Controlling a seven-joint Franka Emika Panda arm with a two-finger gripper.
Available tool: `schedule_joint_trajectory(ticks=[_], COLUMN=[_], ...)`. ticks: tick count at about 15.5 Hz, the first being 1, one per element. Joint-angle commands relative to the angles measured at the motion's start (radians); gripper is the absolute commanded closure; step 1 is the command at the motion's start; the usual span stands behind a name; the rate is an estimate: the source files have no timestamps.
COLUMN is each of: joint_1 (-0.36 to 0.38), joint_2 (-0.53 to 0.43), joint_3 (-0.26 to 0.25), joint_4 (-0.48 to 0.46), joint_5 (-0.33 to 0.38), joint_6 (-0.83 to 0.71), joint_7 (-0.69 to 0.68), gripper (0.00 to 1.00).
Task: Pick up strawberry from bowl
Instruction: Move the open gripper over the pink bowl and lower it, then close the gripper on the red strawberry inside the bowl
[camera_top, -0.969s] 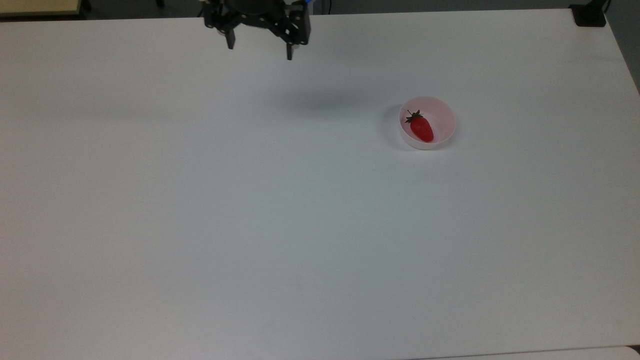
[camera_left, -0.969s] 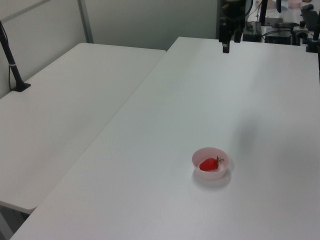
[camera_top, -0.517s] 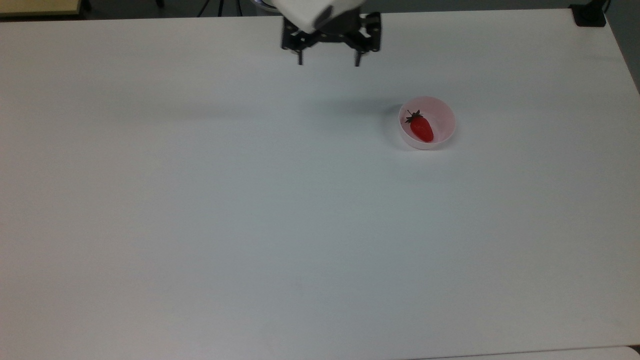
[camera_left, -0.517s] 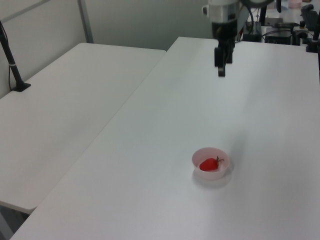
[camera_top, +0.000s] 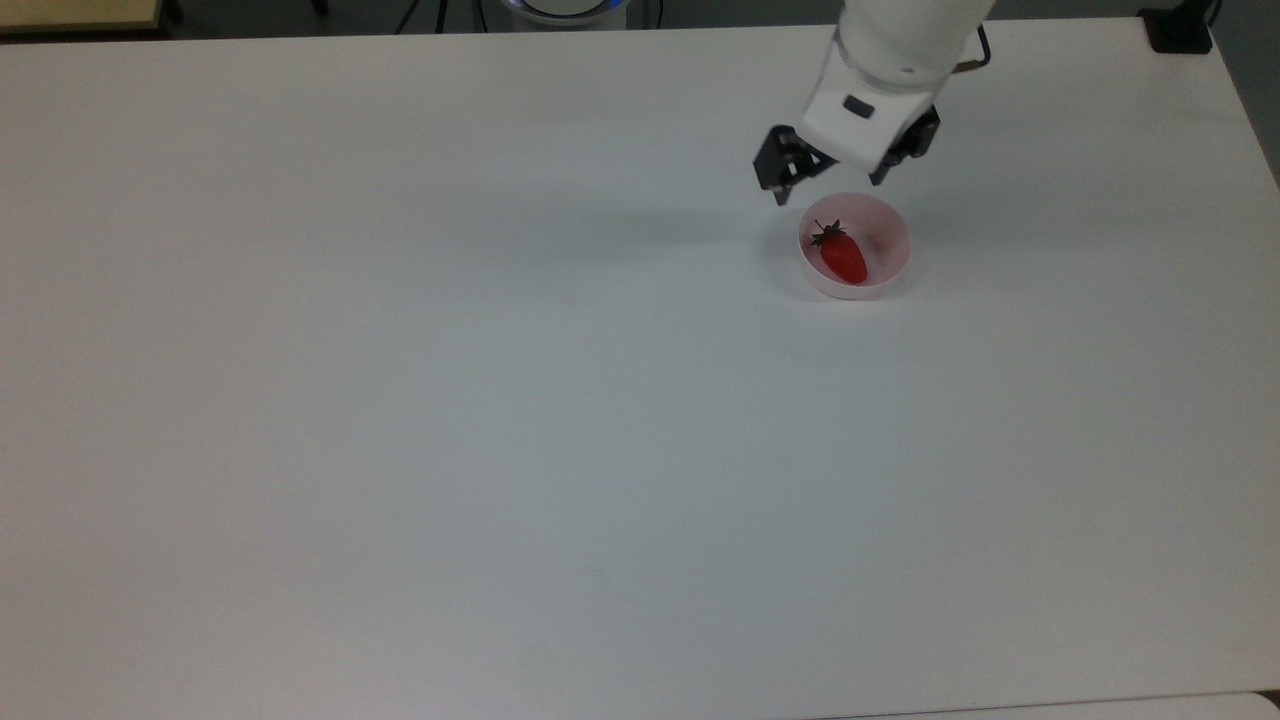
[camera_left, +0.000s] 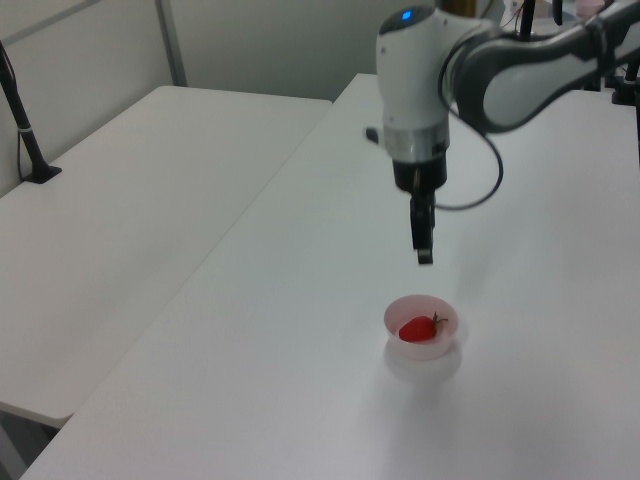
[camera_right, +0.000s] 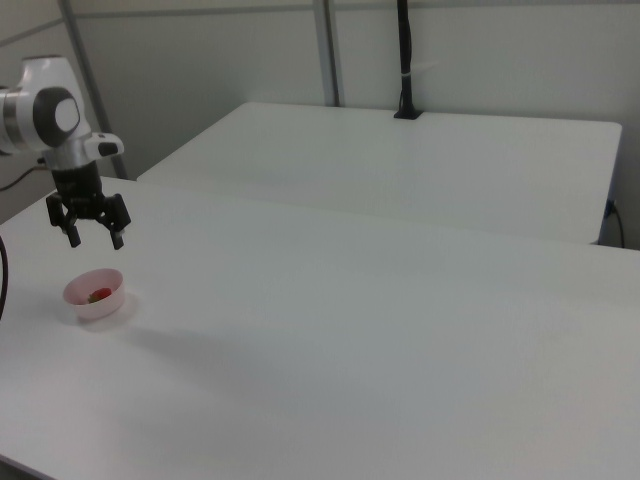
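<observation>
— What surface are we looking at, and what room?

— We see a wide white table (camera_top: 400, 400), matte and plain. In the left view a second white table (camera_left: 130, 220) stands beside it at nine o'clock, with pale partition walls behind both. A black post (camera_right: 404, 60) stands on the second table's far edge in the right view.

— Any writing or labels we can read?

— None that we can make out. We do see a small blue light on the arm in the left view.

— And the count?

— One bowl (camera_top: 885, 225), pale pink, and one strawberry (camera_top: 843, 258) lying inside it, leafy cap toward eleven o'clock in the top view. One gripper (camera_top: 828, 190), black, on a white arm (camera_left: 500, 75).

— Where does the gripper sit?

— At twelve o'clock from the bowl in the top view, raised above it in the right view (camera_right: 90, 236), fingers spread wide with nothing between them.
</observation>
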Motion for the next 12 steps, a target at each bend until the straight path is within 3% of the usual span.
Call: schedule_joint_trajectory(ticks=[1,4,12], joint_1=[0.039,0.074,0.081], joint_2=[0.05,0.098,0.141], joint_3=[-0.014,-0.014,0.012], joint_4=[-0.002,-0.01,-0.021], joint_5=[-0.015,-0.083,-0.13], joint_6=[0.071,0.1,0.102], joint_7=[-0.005,-0.009,-0.045], gripper=[0.01,0.21,0.22])
